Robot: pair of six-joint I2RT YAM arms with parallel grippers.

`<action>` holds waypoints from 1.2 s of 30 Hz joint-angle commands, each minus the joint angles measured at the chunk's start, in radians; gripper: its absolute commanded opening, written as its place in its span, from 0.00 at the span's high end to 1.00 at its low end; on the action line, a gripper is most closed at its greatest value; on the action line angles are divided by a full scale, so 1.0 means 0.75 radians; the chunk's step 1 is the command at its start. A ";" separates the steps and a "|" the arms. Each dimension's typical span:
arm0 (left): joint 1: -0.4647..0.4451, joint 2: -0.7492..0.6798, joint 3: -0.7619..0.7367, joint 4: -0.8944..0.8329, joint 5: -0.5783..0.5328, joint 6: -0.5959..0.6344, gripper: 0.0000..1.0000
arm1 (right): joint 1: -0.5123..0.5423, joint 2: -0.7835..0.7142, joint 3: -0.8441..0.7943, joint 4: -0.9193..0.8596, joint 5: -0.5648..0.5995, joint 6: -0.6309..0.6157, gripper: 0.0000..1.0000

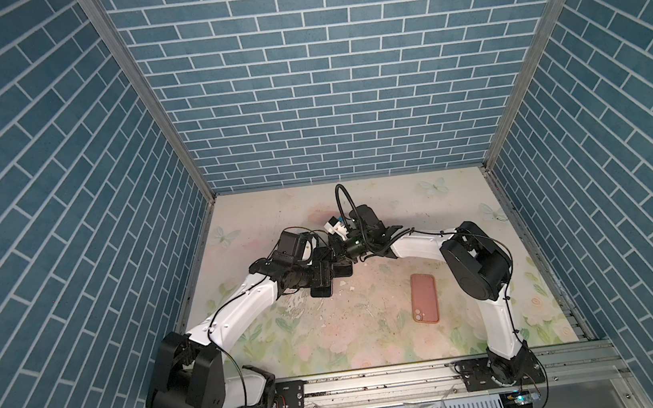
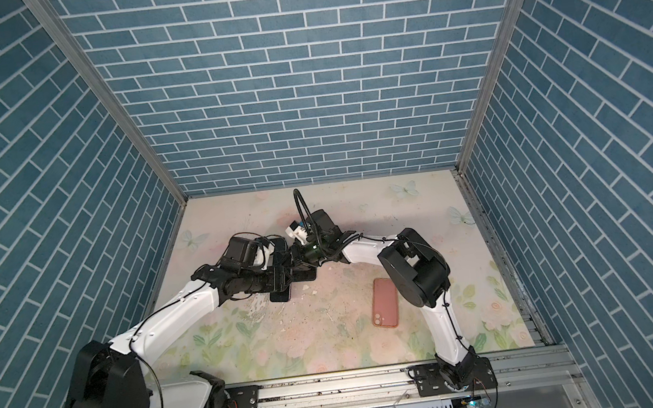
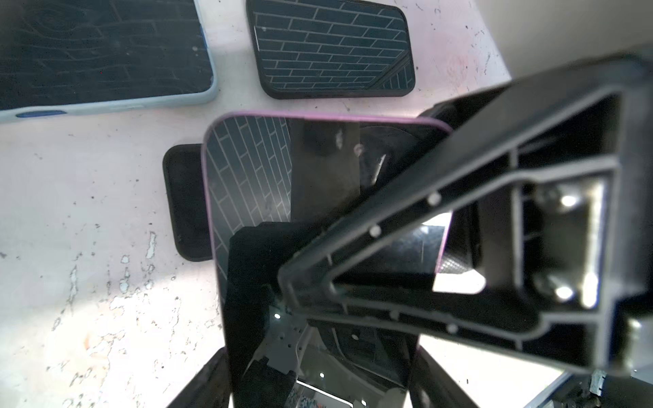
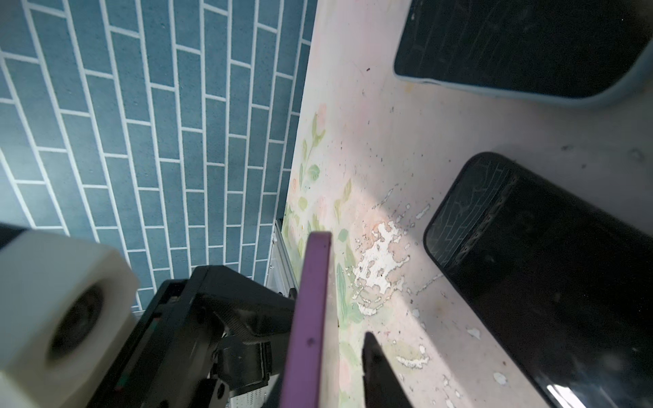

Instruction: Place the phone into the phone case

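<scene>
my left gripper (image 3: 319,353) grasped the purple-edged phone (image 3: 247,176) aloft at ten o'clock from the table (image 1: 331,338) middle, my right gripper (image 4: 328,353) grip i couldn't tell, and the pink case lay apart, insertion undone.

We're looking down from high over the table (image 1: 311,340) w/ both top cams; wrist cams are sitting close, sharing the phone (image 3: 247,176).

The phone (image 3: 247,176) hangs above other phones on the table (image 1: 311,340), well left of the phone case.
</scene>
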 commanded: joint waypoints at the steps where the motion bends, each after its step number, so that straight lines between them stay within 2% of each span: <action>1: -0.009 -0.020 0.051 0.014 -0.001 -0.003 0.37 | 0.005 -0.038 -0.026 0.060 0.009 0.019 0.82; 4: -0.010 -0.027 0.056 0.014 -0.002 -0.012 0.37 | 0.004 -0.083 -0.054 0.075 0.049 0.019 0.93; 6: -0.011 -0.045 0.057 0.010 -0.001 -0.017 0.35 | -0.002 -0.121 -0.075 0.083 0.079 0.019 0.95; 12: -0.010 -0.180 0.047 -0.030 -0.003 -0.020 0.16 | -0.035 -0.290 -0.182 0.099 0.238 0.017 0.99; 15: -0.010 -0.273 0.040 -0.057 0.050 -0.020 0.09 | -0.058 -0.420 -0.283 0.124 0.362 0.014 1.00; 20: -0.011 -0.377 0.011 -0.045 0.229 -0.068 0.02 | -0.076 -0.691 -0.476 0.200 0.575 -0.021 1.00; 25: -0.010 -0.470 -0.090 0.169 0.423 -0.318 0.01 | -0.076 -0.959 -0.702 0.354 0.752 -0.022 1.00; 31: -0.012 -0.549 -0.346 0.652 0.525 -0.767 0.00 | -0.071 -1.259 -1.031 0.658 0.903 0.091 1.00; 36: -0.084 -0.532 -0.457 0.945 0.509 -0.938 0.02 | -0.069 -1.412 -1.123 0.707 0.918 0.176 1.00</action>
